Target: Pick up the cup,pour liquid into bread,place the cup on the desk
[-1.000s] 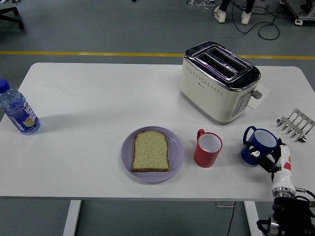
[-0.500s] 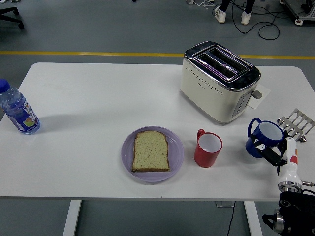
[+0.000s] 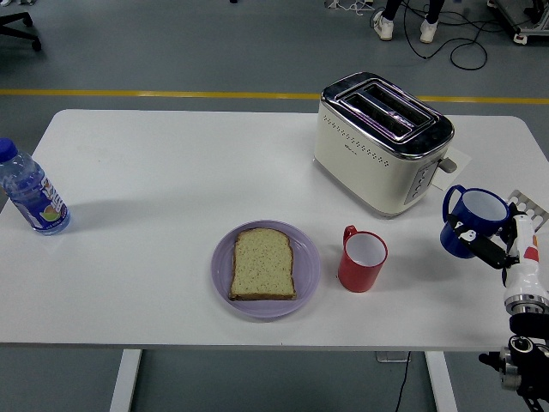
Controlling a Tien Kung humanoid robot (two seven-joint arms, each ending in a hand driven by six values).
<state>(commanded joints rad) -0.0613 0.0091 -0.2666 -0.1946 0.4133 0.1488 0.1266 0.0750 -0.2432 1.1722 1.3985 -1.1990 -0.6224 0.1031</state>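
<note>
We see a toaster toward the desk's far right, a water bottle at its left edge, a metal rack at its right edge.

the toaster has a smooth cream body, faintly glossy, under a polished chrome-like metal top that mirrors the light. the red mug and the blue cup both look glazed and shiny, perhaps ceramic, though the view is too coarse to be sure. the plate is a matt lilac, plastic-looking. the bread is rough and porous. the bottle is clear glossy plastic. the table is smooth matt white.
</note>
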